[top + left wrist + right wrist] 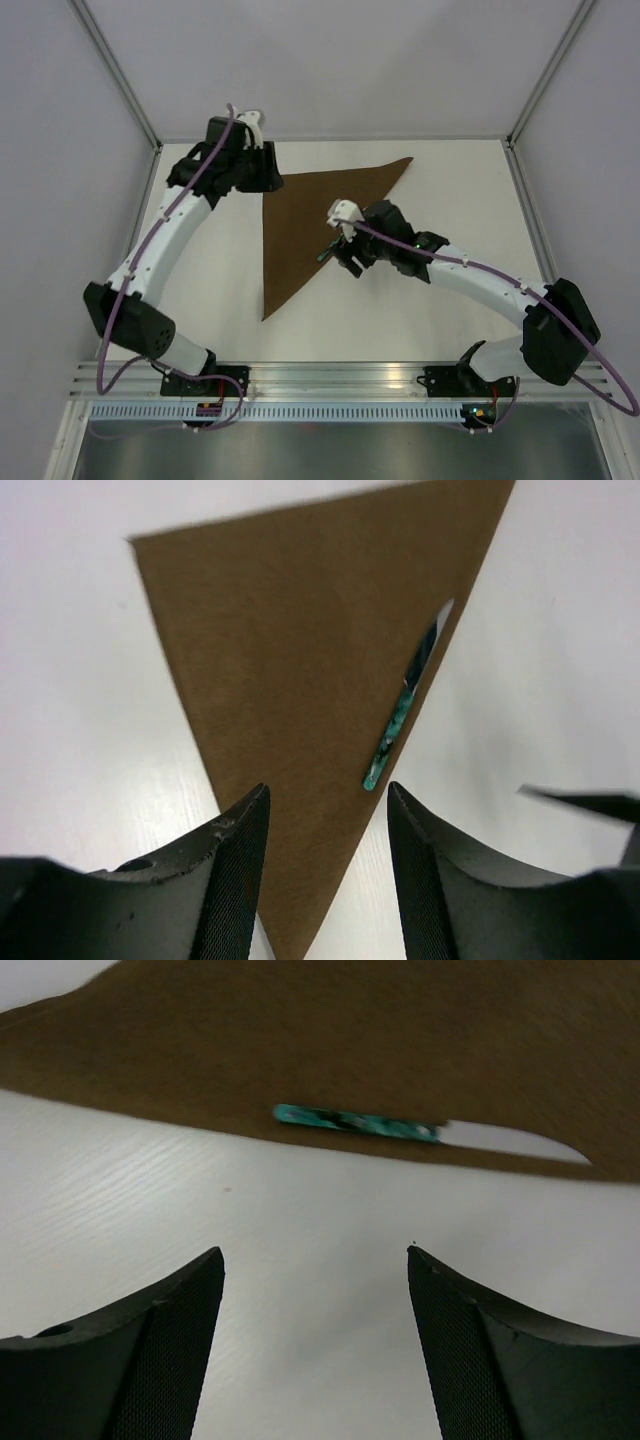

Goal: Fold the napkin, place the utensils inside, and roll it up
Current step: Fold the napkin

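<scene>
White table (400,330), pale lavender walls (340,60)

Napkin: dark brown triangular cloth napkin (310,225), matt, thin, no sheen.
Knife: slim green-handled knife (420,1128) by the napkin's edge; mottled handle glossy, pale blade smooth, metal-looking.
Table: white table (450,320) under the napkin, faint grain, soft sheen.
Fingers: my left fingers (235,880) and my right fingers (170,1360), black matt plastic, pads finely cross-hatched.

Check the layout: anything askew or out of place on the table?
Nothing is damaged or spilled. One oddity: the knife lies on the folded napkin hard against its long diagonal edge, blade tip nearly at the border rather than centred.
</scene>
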Robot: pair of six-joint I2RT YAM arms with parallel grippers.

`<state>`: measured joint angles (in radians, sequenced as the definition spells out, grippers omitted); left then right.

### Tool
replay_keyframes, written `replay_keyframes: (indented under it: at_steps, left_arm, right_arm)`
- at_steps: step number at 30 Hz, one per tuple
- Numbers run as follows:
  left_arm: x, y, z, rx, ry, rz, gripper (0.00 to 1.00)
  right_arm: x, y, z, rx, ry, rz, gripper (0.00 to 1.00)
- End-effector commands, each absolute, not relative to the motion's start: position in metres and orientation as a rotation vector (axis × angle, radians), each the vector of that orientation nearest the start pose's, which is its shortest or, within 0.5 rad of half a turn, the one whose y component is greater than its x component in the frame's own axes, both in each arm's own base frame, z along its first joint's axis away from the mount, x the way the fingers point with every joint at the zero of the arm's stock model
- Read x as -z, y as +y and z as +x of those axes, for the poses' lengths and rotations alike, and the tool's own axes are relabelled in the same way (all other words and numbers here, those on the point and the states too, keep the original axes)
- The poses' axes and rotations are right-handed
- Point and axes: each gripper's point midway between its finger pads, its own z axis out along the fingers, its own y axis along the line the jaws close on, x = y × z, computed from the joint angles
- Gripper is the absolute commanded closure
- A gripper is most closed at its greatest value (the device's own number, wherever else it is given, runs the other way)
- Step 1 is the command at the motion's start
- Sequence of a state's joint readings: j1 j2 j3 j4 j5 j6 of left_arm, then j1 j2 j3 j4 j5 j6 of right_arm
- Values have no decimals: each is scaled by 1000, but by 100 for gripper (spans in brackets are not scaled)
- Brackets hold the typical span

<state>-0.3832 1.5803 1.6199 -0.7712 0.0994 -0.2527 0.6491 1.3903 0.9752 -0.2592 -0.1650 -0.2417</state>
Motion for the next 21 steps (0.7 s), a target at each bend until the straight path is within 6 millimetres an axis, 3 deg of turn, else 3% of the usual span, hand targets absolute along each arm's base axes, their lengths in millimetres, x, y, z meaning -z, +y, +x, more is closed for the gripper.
replay_keyframes:
  at_steps: [1,3,6,8,9,10,12,13,21]
  left_arm:
    - [-305,-164,363,495,2183,-41,44]
    - [-330,-153,348,504,2114,-67,43]
    - [-352,-140,330,494,2067,-84,43]
    - [-360,-131,321,469,2052,-96,43]
    - [-365,-129,318,469,2042,-97,43]
    - [-365,-127,315,464,2043,-97,43]
    - [-372,-125,311,465,2026,-97,43]
    - [-374,-125,309,466,2022,-96,43]
    - [-373,-121,305,451,2026,-88,43]
  right_arm:
    - [-151,310,267,-333,1784,-1241,21]
    - [-141,329,258,-261,1731,-1273,23]
    - [-131,375,213,-270,1618,-1386,24]
    - [-120,390,202,-246,1586,-1424,24]
    - [-115,401,184,-257,1551,-1471,25]
    - [-103,407,178,-239,1546,-1505,25]
    - [-103,423,165,-216,1496,-1527,27]
    - [-93,429,162,-193,1484,-1552,28]
    - [-83,461,160,-143,1415,-1535,30]
